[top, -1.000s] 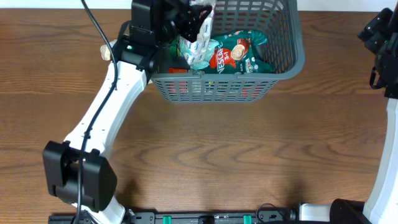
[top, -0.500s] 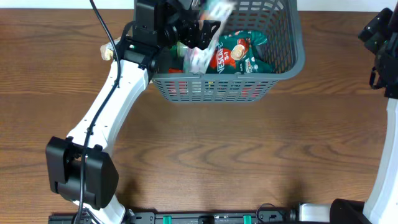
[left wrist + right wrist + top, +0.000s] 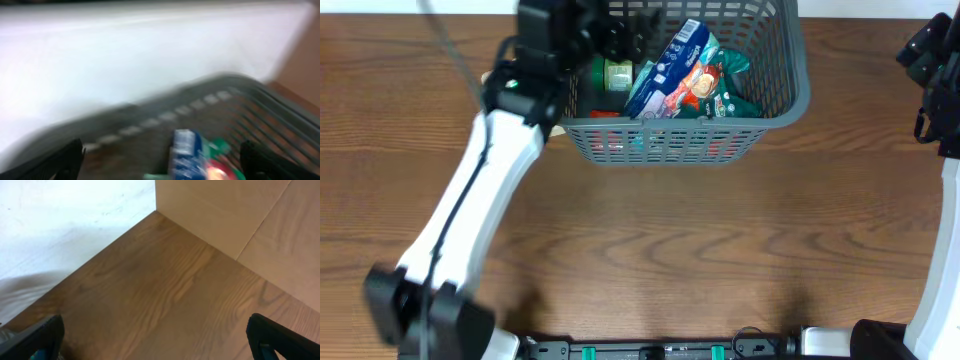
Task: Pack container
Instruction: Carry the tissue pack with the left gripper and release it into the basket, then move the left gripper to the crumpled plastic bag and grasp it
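Note:
The container (image 3: 780,108), a dark grey slotted basket, stands at the table's far edge. Inside it, a blue-and-white packet (image 3: 670,62) leans on a green-and-red coffee packet (image 3: 708,88), with a small green round item (image 3: 617,73) to their left. My left gripper (image 3: 625,28) hovers over the basket's left part, open and holding nothing. In the blurred left wrist view, the blue packet (image 3: 184,156) lies below, apart from the widely spread fingers (image 3: 60,161), and the basket wall (image 3: 250,107) runs behind. My right gripper (image 3: 928,55) is open and empty at the far right, over bare wood (image 3: 165,285).
The brown wooden table (image 3: 650,230) stretches in front of the basket. A small pale object (image 3: 491,85) shows beside my left arm. In the right wrist view, a light wooden board (image 3: 235,215) stands at the table's far corner against a white wall.
My left gripper opened and let go of the blue-and-white packet, which dropped into the basket onto the coffee packet. The left arm swung slightly left. The right arm has not moved.

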`<control>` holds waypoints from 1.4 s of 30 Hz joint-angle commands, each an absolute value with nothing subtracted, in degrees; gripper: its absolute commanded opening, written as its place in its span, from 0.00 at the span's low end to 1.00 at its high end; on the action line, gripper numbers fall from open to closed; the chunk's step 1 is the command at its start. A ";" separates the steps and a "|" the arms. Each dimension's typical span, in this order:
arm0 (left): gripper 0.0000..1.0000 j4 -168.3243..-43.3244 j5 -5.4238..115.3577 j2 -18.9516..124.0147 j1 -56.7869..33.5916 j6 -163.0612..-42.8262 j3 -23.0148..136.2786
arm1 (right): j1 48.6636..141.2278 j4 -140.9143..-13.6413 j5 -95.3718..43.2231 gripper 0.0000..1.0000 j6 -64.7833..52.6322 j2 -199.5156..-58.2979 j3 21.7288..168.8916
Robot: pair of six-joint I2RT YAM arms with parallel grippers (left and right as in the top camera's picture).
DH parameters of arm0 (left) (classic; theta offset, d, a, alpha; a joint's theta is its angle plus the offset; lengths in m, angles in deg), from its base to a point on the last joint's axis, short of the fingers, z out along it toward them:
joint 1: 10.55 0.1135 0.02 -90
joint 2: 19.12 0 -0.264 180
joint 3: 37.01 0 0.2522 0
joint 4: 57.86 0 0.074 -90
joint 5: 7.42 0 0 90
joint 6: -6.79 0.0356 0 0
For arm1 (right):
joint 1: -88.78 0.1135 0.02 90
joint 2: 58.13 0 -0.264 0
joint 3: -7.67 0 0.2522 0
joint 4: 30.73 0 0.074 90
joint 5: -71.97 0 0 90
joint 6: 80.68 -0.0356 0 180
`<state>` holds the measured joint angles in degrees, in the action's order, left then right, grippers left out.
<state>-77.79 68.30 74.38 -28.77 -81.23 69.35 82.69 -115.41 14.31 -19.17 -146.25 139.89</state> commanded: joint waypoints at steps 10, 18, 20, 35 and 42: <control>0.99 -103.15 112.01 59.84 -19.06 -90.04 70.05 | 82.48 -115.45 14.70 0.99 -20.02 -146.43 139.93; 0.99 -120.33 102.70 62.44 -10.25 -101.29 70.05 | 82.48 -115.45 14.70 0.99 -20.00 -146.43 139.93; 0.99 -121.33 100.87 63.76 -9.23 -101.32 70.05 | 82.48 -115.47 14.70 0.99 -20.02 -146.43 139.93; 0.99 -125.11 101.17 66.92 -8.20 -101.14 69.99 | 82.48 -115.47 14.70 0.99 -20.02 -146.43 139.93; 0.99 -124.22 93.61 74.64 -8.09 -100.70 70.01 | 82.48 -115.45 14.70 0.99 -20.02 -146.43 139.93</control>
